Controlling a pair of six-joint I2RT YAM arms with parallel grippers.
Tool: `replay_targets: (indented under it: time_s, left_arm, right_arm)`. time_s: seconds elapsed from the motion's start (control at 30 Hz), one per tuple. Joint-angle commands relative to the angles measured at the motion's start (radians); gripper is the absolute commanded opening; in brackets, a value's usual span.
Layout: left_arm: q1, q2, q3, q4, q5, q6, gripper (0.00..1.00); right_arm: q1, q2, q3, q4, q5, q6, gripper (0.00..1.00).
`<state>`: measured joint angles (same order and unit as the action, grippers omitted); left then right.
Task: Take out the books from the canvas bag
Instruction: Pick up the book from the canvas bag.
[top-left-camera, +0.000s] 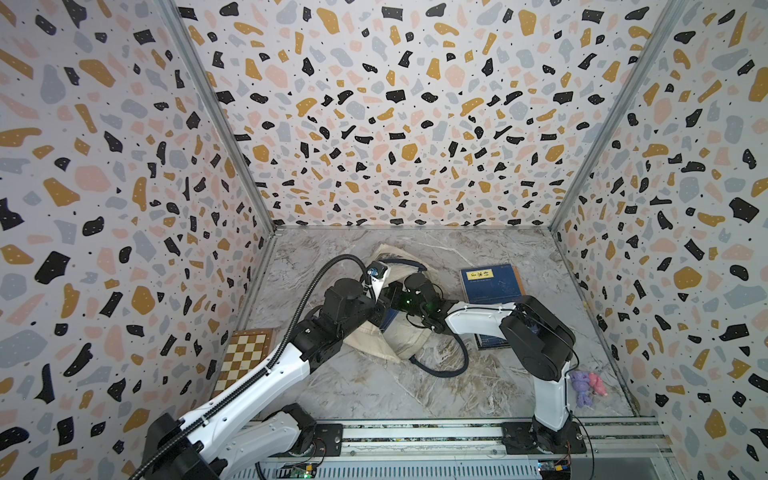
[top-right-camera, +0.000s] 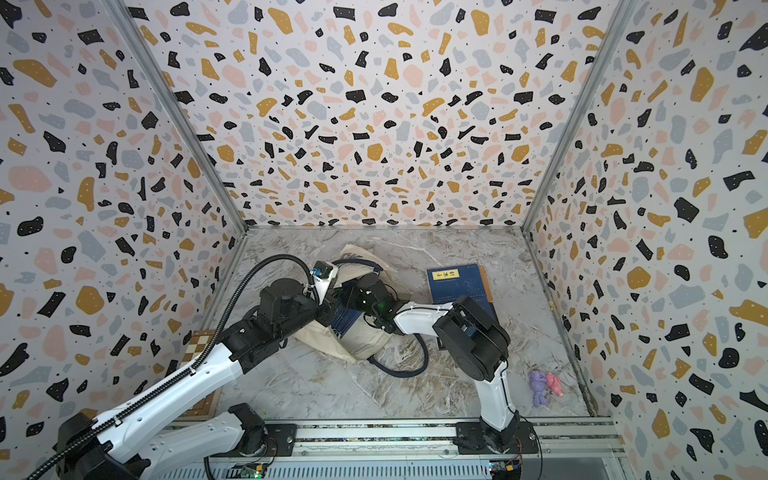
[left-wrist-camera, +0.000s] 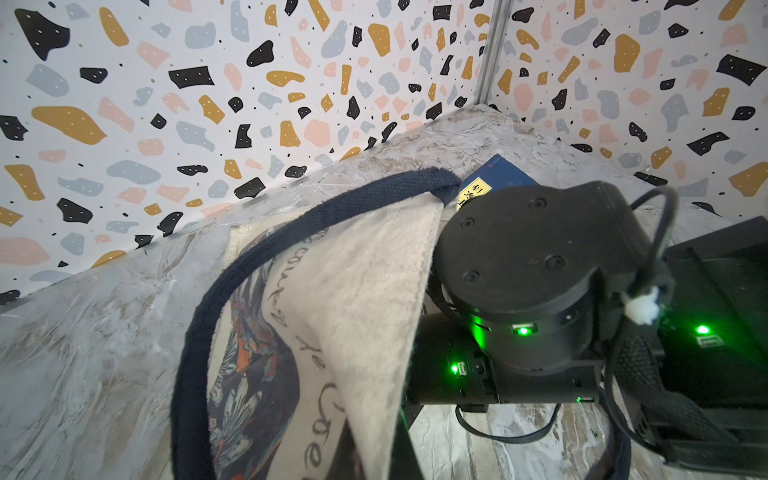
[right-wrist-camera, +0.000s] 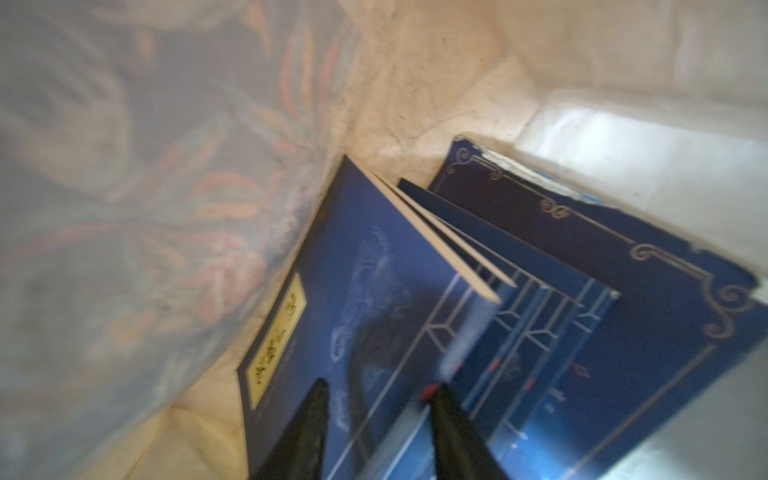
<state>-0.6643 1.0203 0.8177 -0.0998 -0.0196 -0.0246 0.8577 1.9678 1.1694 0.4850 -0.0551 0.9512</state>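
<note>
Reaching into the bag (left-wrist-camera: 365, 291) at the middle of the surface (top-left-camera: 374, 395) with my right pincer (right-wrist-camera: 382, 399) spread above the books (right-wrist-camera: 374, 291) inside, left pincer (top-left-camera: 380, 309) apparently clamped on the bag's rim, I judge these thin, glossy paperbacks light, floppy and slippery, best pinched across the top one's free edge.

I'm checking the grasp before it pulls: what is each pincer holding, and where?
Left pincer, out of sight, seems shut on the lifted rim of the canvas bag. Right pincer stands open over the top book inside the bag, holding nothing.
</note>
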Motion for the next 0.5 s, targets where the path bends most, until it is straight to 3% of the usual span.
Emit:
replay_targets:
  time_s: [0.0, 0.07, 0.47]
  left_arm:
    - [-0.028, -0.013, 0.042, 0.115, 0.087, 0.04, 0.0]
    - [-0.029, -0.014, 0.041, 0.111, 0.079, 0.046, 0.0]
    - [-0.032, 0.01, 0.064, 0.074, 0.075, 0.037, 0.0]
  right_arm:
    - [0.016, -0.034, 0.075, 0.152, -0.037, -0.051, 0.49]
    - [0.021, -0.028, 0.079, 0.165, -0.036, -0.075, 0.48]
    - [0.01, 0.014, 0.042, 0.239, -0.095, -0.086, 0.19]
